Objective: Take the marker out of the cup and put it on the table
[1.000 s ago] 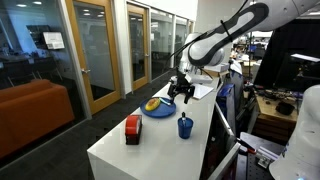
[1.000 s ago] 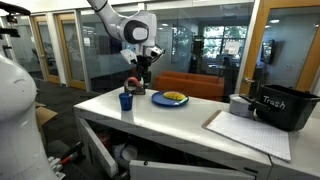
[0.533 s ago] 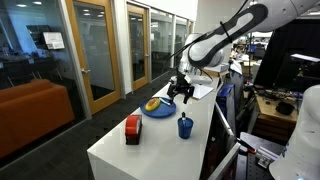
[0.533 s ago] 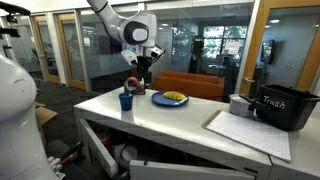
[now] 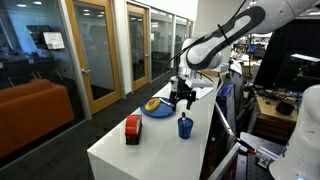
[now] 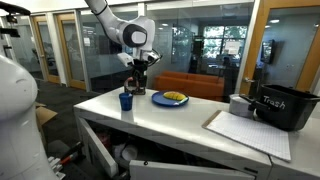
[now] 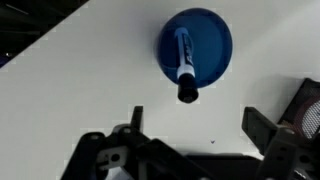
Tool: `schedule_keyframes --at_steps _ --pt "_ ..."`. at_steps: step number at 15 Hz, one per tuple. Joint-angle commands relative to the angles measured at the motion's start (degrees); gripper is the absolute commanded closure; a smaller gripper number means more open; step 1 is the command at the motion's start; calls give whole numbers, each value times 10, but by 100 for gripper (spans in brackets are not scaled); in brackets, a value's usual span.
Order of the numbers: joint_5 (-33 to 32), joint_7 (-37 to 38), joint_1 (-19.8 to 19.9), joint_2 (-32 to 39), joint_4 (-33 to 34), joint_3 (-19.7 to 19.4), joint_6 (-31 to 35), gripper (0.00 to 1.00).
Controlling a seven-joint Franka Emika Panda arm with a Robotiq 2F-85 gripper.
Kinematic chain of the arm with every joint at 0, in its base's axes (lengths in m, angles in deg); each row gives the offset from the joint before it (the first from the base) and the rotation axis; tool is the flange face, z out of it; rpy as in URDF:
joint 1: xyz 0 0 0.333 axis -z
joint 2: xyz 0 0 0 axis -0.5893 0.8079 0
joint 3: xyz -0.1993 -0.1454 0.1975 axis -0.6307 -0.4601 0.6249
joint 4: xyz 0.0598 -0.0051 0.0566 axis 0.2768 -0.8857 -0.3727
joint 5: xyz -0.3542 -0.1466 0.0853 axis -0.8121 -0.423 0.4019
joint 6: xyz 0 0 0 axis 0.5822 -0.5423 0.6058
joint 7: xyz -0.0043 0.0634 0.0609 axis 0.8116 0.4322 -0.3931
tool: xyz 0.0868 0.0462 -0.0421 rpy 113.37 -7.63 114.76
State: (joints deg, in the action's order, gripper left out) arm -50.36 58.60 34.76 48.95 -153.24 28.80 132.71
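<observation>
The dark-blue cup stands on the white table near its edge; it also shows in an exterior view. In the wrist view the cup is seen from above with the marker leaning inside it, its dark cap end sticking over the rim. My gripper hangs above the cup, open and empty, as also seen in an exterior view. In the wrist view the jaws are spread wide just below the cup.
A blue plate with yellow fruit lies beside the cup, and a red and black object stands toward the table's near end. A black bin marked Trash and white paper sit at the other end.
My gripper has moved from beside the plate toward the cup and now hangs more directly above it. The cup and marker have not moved.
</observation>
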Motion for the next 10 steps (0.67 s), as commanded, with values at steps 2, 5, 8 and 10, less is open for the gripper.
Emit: schedule_keyframes --at_steps 2,5,8,10 --pt "14 12 2 21 34 4 -77 0" --pt "13 23 2 28 45 4 -96 0" --pt "13 28 3 37 55 3 -104 0" --pt "11 30 3 44 59 2 -106 0"
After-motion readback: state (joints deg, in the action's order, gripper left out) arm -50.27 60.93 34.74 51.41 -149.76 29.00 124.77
